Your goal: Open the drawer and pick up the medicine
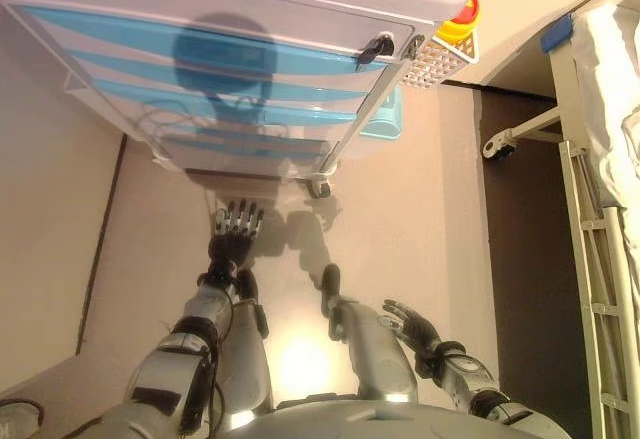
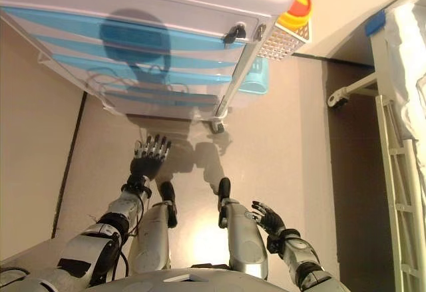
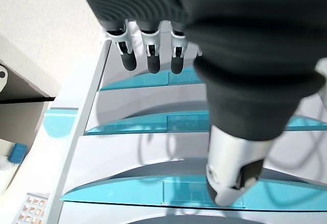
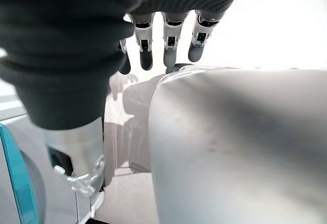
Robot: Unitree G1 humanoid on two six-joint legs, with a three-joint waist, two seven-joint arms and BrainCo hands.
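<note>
Both hands slack-fingered — left hand [image 1: 236, 227] near glossy curved blue drawers [image 1: 220, 54], seemingly closed.

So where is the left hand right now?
In the left eye view the left hand is raised at centre-left, fingers straight, just short of the cart with its blue-fronted drawers, touching nothing.

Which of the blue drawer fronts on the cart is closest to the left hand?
The lowest drawer front, just above the caster wheel. The left hand hovers open just below it; the other, wider blue fronts lie farther up the cart.
</note>
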